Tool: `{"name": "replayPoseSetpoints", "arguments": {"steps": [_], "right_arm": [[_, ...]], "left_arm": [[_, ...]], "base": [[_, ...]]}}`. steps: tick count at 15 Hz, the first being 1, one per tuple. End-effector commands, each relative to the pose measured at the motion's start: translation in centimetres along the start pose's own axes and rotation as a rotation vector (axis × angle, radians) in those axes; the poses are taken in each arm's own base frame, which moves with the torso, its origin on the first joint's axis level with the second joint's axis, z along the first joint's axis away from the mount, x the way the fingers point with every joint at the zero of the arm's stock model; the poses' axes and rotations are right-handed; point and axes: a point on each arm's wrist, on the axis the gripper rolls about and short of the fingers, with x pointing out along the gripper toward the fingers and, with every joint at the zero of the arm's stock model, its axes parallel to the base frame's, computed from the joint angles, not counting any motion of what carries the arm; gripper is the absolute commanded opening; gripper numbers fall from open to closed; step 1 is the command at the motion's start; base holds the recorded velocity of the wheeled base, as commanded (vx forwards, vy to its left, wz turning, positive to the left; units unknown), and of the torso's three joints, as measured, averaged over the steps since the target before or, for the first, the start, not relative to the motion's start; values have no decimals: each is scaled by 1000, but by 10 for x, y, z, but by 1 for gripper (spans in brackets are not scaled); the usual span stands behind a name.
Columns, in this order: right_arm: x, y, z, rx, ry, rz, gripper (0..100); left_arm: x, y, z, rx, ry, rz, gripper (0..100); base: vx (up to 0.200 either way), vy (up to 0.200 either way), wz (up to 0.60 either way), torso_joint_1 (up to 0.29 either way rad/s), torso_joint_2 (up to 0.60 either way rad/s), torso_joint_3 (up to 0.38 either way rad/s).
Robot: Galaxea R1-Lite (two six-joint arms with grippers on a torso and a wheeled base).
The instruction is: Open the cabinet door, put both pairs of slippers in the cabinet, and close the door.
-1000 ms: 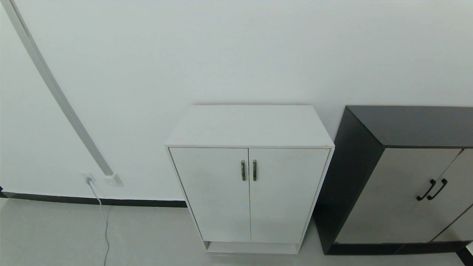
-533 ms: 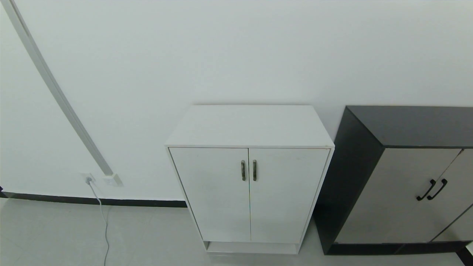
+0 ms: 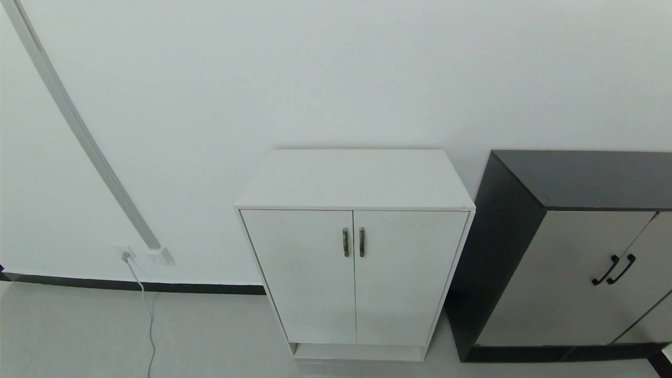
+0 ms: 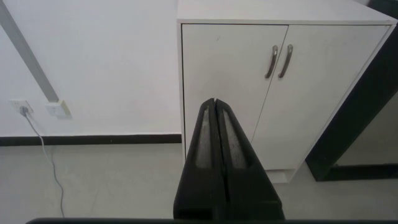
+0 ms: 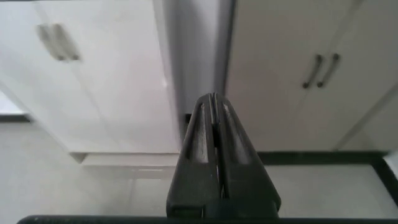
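White two-door cabinet [image 3: 354,178] stands shut against white wall [image 3: 336,79]. We judge right door [image 3: 404,273] light, rigid; we'd grab its slim vertical metal handle [image 3: 361,242]. Left pincer [image 4: 215,102] and right pincer [image 5: 214,96] both closed, empty, well apart from it.

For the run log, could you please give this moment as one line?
white cabinet: shut, not yet opened | left gripper: shut, empty | right gripper: shut, empty

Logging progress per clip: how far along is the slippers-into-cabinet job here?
Done: unclear. Both doors of the white cabinet are shut and hide its inside, so this is either before opening or after closing. In hand: nothing; the left gripper and right gripper are shut, empty, short of the door handles. Left: cannot tell.
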Motion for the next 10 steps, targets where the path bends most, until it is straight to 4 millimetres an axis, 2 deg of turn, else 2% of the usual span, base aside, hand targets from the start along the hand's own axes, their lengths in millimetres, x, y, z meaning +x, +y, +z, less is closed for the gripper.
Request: {"name": "replayPoseSetpoints", "arguments": {"steps": [1, 3, 5, 10], "right_arm": [[-2, -1, 0, -9, -19, 87, 0], [-7, -1, -2, -4, -96, 37, 0], [-7, -2, -2, 22, -95, -41, 0], [-7, -2, -2, 46, -97, -40, 0]], "left_arm": [[0, 0, 0, -1, 0, 0, 0], [0, 0, 0, -1, 0, -2, 0], [0, 0, 0, 0, 0, 0, 0], [0, 0, 0, 4, 0, 0, 0]], "base": [[0, 0, 0, 0, 0, 0], [0, 0, 0, 0, 0, 0], [0, 0, 0, 0, 0, 0], [0, 0, 0, 0, 0, 0]]}}
